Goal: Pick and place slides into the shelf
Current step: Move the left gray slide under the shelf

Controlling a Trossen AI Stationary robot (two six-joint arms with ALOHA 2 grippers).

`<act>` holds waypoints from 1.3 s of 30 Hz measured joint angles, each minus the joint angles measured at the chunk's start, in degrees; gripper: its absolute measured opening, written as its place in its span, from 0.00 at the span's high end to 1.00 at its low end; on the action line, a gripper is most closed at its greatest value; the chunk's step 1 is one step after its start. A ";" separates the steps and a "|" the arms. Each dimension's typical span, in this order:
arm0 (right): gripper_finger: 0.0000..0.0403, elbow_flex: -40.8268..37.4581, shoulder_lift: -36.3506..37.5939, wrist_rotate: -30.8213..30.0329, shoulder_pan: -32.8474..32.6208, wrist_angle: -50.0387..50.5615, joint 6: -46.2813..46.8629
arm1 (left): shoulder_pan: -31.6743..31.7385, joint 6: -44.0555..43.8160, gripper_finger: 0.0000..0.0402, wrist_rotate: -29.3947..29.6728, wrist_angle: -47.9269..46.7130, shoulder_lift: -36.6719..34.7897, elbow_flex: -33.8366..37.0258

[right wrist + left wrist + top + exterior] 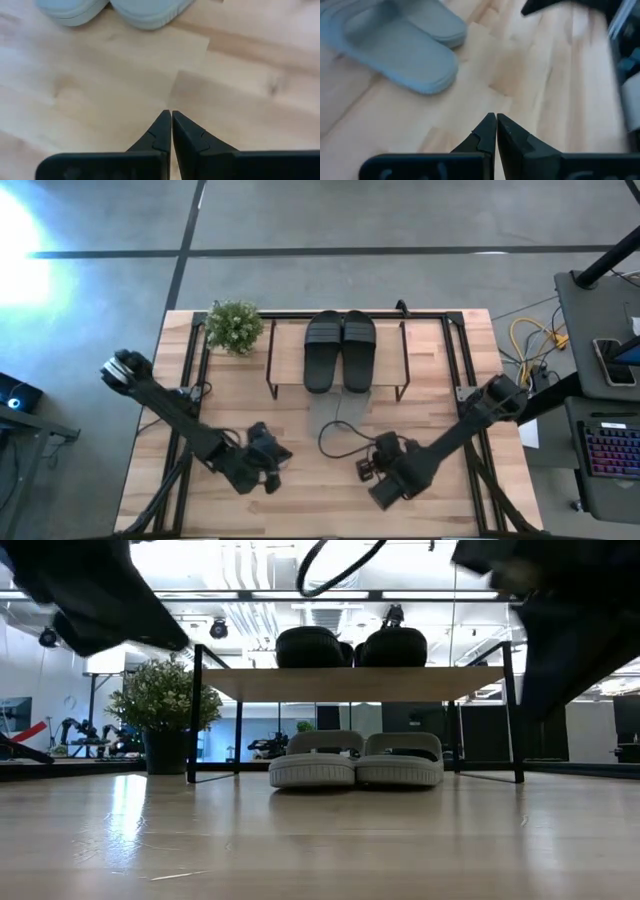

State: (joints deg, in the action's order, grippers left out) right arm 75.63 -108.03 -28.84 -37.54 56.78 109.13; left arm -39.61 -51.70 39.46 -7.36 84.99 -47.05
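Note:
The shelf [340, 355] stands at the table's far middle on thin black wire legs [193, 720]. The black pair of slides [339, 350] lies side by side on its top board [350, 682]. The pale grey-green pair [355, 760] rests on the tabletop sticking out in front of the board, soles down, also seen in the left wrist view [395, 45] and the right wrist view [115, 10]. My left gripper [496, 120] is shut and hangs over the near left of the table [265, 465]. My right gripper [171, 116] is shut over the near right [375, 470]. Neither touches anything.
A small potted plant [234, 326] stands at the far left, beside the shelf. A black cable loop [340, 442] hangs near the right arm. Bare wooden tabletop [320, 840] lies between the grippers. Off the table's right edge stands a desk with a keyboard [610, 450].

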 joint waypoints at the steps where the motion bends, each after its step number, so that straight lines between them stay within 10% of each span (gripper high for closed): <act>1: 0.98 0.41 0.00 -0.34 -0.82 0.31 2.54 | 0.47 3.15 1.00 -0.09 2.16 2.11 -0.40; 13: 0.98 8.75 0.04 -3.17 -7.55 12.80 17.84 | 9.88 14.02 1.00 -9.38 19.94 18.86 -4.87; 39: 0.98 9.44 0.04 -4.26 -8.09 15.18 17.30 | 26.40 31.32 1.00 -8.94 21.34 20.31 -4.80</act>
State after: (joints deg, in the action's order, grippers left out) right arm 85.06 -107.98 -33.10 -45.63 71.96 126.43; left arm -13.21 -20.38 30.52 13.98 105.30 -51.86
